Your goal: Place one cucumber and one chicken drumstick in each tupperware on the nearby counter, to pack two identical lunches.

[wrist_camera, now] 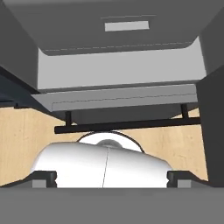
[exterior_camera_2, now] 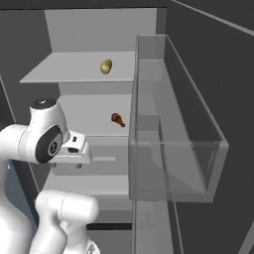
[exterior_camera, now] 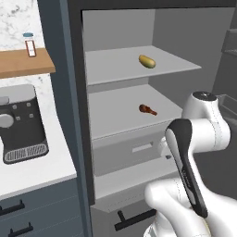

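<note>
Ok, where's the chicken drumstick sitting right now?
The chicken drumstick lies on the fridge's middle shelf, one level below the yellowish item on the upper shelf; the right base view shows it near the shelf's right side.

We noted one red-brown chicken drumstick (exterior_camera: 147,109) lying flat on the middle fridge shelf (exterior_camera: 134,113), bulbous end leftward, bone tip pointing right.

upper shelf (exterior_camera: 120,69), yellowish item (exterior_camera: 147,61), lower shelf (exterior_camera: 115,115), drumstick (exterior_camera: 147,109)
</note>
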You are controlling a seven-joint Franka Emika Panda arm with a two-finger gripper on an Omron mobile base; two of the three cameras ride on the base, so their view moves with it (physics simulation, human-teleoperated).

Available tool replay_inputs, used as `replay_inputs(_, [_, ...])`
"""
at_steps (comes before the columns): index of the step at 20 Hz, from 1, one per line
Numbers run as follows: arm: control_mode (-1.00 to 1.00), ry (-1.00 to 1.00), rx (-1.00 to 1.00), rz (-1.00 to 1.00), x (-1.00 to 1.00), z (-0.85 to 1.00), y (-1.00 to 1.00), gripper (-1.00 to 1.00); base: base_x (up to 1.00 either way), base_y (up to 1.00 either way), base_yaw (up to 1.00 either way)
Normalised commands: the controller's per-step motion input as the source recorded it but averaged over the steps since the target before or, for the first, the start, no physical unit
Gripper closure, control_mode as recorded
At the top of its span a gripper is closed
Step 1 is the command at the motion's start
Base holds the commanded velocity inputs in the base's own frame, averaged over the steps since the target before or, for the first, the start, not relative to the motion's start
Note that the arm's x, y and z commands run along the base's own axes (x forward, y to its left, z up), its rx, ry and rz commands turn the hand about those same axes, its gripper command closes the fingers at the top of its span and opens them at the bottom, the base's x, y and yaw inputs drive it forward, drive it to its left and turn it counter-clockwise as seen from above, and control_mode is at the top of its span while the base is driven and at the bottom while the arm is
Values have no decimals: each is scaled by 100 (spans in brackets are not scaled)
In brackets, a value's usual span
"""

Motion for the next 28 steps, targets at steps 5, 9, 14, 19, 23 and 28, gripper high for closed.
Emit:
replay_inputs(5, [-100,-49,-1,3,4,40,0,-100,0,0,0])
replay_inputs(9, [-100,-28,-3,0,71,31,0,-100,0,0,0])
replay_inputs(14, [-100,0,-1,0,100,3,-1,-100,0,0,0])
replay_inputs(19, [-100,0,0,-6,100,-5,-30,-100,0,0,0])
replay_inputs(23, [-100,2,0,-17,100,-19,-54,-100,0,0,0])
replay_inputs(28, [-100,2,4,-6,100,-6,-36,-100,0,0,0])
